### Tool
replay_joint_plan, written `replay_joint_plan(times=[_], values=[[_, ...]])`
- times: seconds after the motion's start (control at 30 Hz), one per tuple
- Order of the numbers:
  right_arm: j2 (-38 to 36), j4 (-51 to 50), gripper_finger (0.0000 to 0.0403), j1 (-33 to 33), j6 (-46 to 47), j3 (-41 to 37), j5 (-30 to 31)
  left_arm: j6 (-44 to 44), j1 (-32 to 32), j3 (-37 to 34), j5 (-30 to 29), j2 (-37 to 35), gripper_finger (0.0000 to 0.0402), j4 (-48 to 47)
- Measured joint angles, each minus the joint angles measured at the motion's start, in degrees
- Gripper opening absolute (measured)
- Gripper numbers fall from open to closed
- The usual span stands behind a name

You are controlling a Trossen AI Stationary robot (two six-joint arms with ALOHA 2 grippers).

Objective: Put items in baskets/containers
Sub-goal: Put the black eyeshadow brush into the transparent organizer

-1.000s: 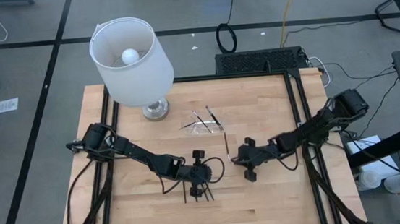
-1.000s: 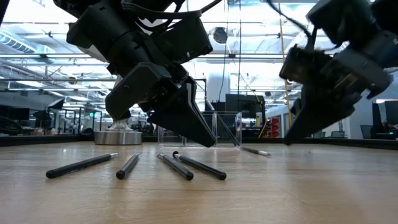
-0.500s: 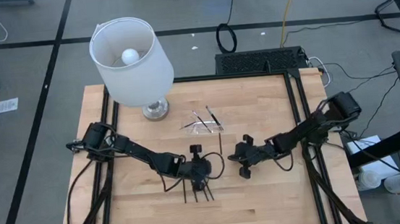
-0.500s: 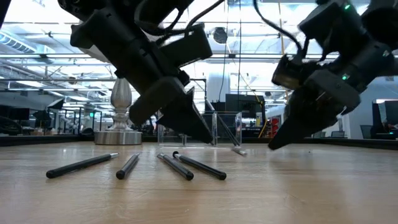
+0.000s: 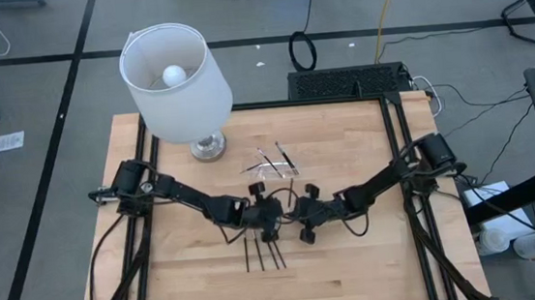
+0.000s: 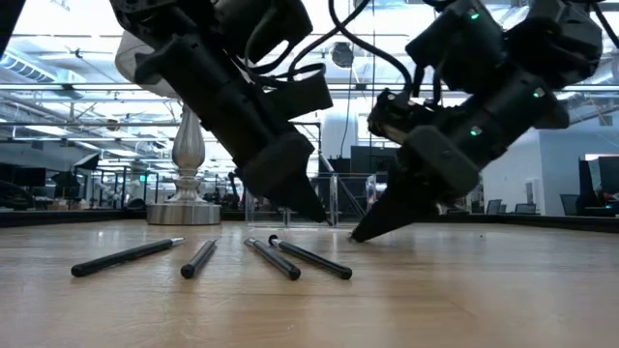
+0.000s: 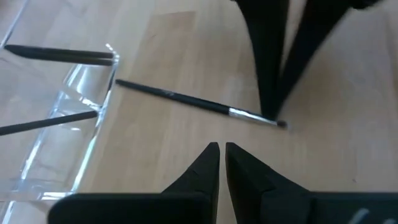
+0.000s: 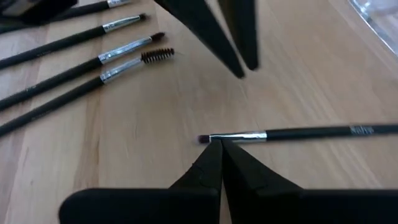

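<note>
A: Wooden bench (image 5: pixel 355 259) carries what beside the clear shallow plastic tray (image 5: pixel 271 169)?

B: One thin dark brush (image 8: pixel 298 133) lies just beside the tray. Right gripper (image 8: pixel 219 144), fingers together, touches its metal end. Left gripper (image 7: pixel 221 149), nearly together, hovers near, holding nothing.

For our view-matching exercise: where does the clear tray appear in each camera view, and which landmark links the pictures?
High view: clear tray near the table's middle, beyond both arms' tips.
Low view: mid-picture, behind both arms.
Left wrist view: at the left edge, brushes resting in it.
Right wrist view: only a corner, upper right.
Landmark: the lone brush beside the tray, clear in both wrist views.
</note>
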Motion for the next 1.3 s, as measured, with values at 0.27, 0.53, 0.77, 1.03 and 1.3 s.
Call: replay_joint_plan(times=[0.27,0.53,0.77,1.03,1.3], values=[[3.2,3.9,0.0,-1.6,-3.8,2.2,-0.7,-0.6,2.3,0.0,0.3,0.0,0.0037,-0.2],[3.9,6.2,0.0,-3.0,-6.9,2.3,0.3,-0.7,3.1,0.0,1.8,0.0,0.0037,-1.3],[3.9,6.0,0.0,-3.7,-12.6,2.3,-0.3,0.4,3.1,0.0,1.8,0.0,0.0037,-2.8],[-1.4,-14.7,0.0,-0.3,-18.9,8.6,-2.1,3.5,-1.3,0.0,-8.9,-4.5,0.0029,-9.0],[-2.4,-40.0,0.001,0.2,-25.7,23.1,-2.2,-1.4,-7.7,0.0,-11.3,-13.4,0.0017,-18.2]])
